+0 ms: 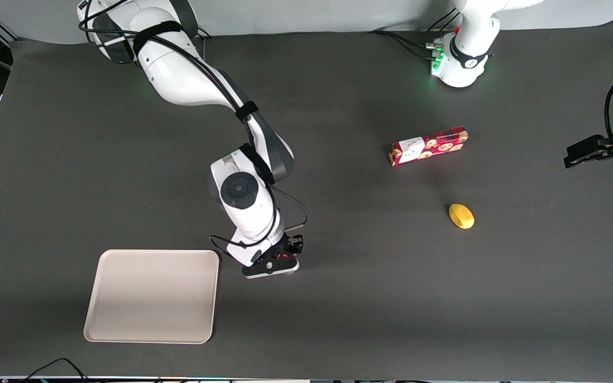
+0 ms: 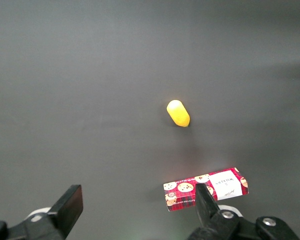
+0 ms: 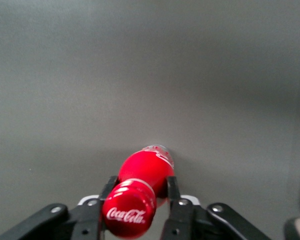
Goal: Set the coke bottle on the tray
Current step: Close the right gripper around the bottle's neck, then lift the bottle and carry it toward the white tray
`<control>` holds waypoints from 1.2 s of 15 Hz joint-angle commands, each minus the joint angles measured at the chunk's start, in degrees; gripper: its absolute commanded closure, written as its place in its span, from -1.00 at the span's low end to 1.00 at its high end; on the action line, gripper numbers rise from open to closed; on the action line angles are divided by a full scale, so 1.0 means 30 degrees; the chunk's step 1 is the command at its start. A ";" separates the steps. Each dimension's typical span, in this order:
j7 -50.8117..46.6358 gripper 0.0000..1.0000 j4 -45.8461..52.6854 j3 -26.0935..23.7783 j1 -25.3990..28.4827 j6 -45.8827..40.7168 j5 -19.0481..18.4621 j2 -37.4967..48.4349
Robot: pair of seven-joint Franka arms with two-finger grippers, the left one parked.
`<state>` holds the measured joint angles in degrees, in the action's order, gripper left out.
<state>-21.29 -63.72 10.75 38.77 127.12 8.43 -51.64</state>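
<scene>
One tray (image 1: 152, 296) with nothing in it, pincer (image 1: 277, 264) beside it, apparently clamped round coke bottle (image 3: 142, 187) neck.

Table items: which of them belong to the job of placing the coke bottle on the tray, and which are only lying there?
Part of the job:
- coke bottle, between the claw's fingers
- tray, with nothing on it
- claw, well above the table beside the tray

Only lying there:
- red cookie box
- yellow object, nearer the front camera than the box
</scene>
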 commanded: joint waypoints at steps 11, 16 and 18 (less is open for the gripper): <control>0.0505 1.00 0.0673 0.0489 -0.0062 -0.6738 0.0238 0.3347; 0.0565 1.00 0.0848 0.0490 -0.0062 -1.1253 0.0356 0.6778; 0.0565 1.00 0.1604 0.0460 -0.0033 -1.2834 0.0385 0.7368</control>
<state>-20.88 -59.79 12.12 38.43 93.81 8.43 -33.13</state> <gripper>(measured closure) 0.573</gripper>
